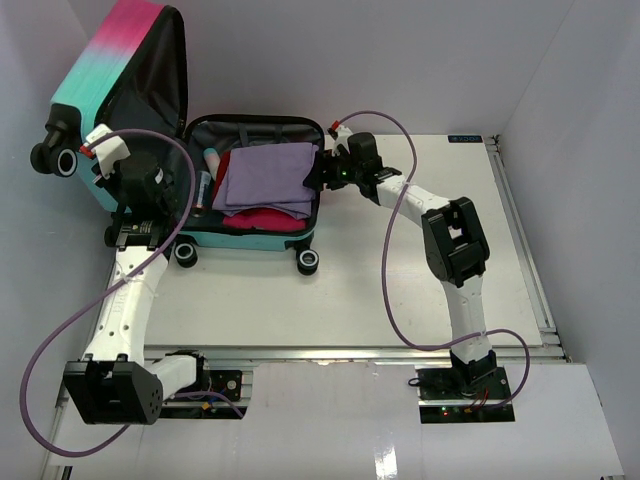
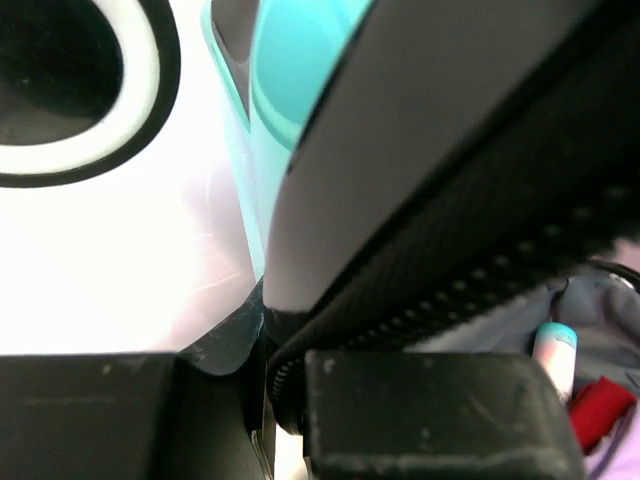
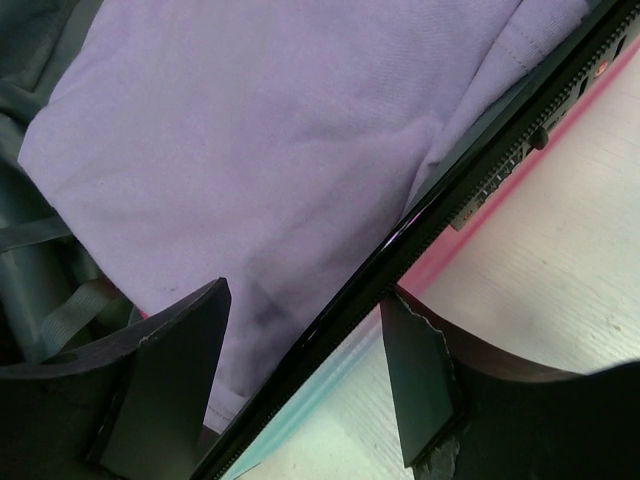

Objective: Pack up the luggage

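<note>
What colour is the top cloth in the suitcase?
The cloth in the suitcase is light purple, clearest in the right wrist view.

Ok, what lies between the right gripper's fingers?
The black zippered rim of the pink-to-teal hard-shell suitcase; the right gripper straddles it, lilac folded cloth just inside. Right wrist view.

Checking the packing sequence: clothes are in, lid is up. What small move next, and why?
Probably draw the right gripper back off the luggage rim. Its jaws stand open astride that rim, holding nothing, beside the purple cloth, while the left gripper pinches the raised lid by its edge; the lid likely cannot close over it.
</note>
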